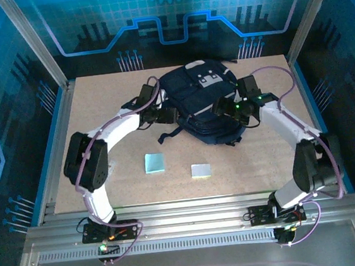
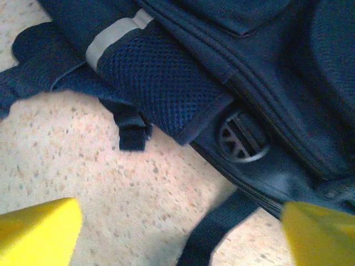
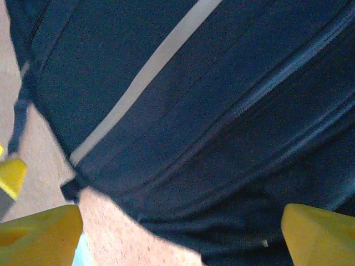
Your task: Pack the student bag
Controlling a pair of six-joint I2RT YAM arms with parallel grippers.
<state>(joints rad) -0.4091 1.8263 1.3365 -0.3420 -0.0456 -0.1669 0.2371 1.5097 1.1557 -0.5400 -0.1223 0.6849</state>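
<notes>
Flanking the large dark navy fabric student bag (image 1: 200, 99), which lies flat at the far centre of the desk (image 1: 112, 178), the left tool (image 2: 178, 231) and right tool (image 3: 180, 233) stand wide and empty, likely positioned to open it. The pale blue square pad (image 1: 154, 163) and pale green square pad (image 1: 201, 170) lie unpacked near it.

Student bag (image 3: 194, 111), yellow fingers (image 3: 39, 233) partly beyond wrist-view edges.

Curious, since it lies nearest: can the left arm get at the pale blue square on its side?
Probably yes: the left pincer stands open beside the student bag, and only a loose bag strap lies between it and the pale blue square.
</notes>
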